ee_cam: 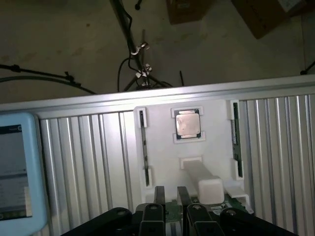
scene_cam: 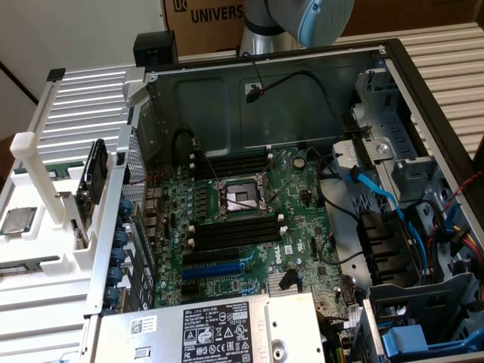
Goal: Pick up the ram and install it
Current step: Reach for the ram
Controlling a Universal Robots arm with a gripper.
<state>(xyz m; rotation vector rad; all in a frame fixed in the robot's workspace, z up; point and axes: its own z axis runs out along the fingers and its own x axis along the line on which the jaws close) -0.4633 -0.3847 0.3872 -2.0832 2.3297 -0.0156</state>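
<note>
Ram (scene_cam: pixel 94 181) stands on edge in the white holder (scene_cam: pixel 30 147) on the ribbed desk (scene_cam: pixel 87 102), at the exterior view's left, just beside the open computer case (scene_cam: pixel 265 83). Pincer (ee_cam: pixel 171 191) hangs above the holder, fingers apart and gripping nothing

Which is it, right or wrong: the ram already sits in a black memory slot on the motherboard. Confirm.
Wrong. The ram stands in the white holder outside the case, not in a black memory slot; the exterior view shows it.
</note>
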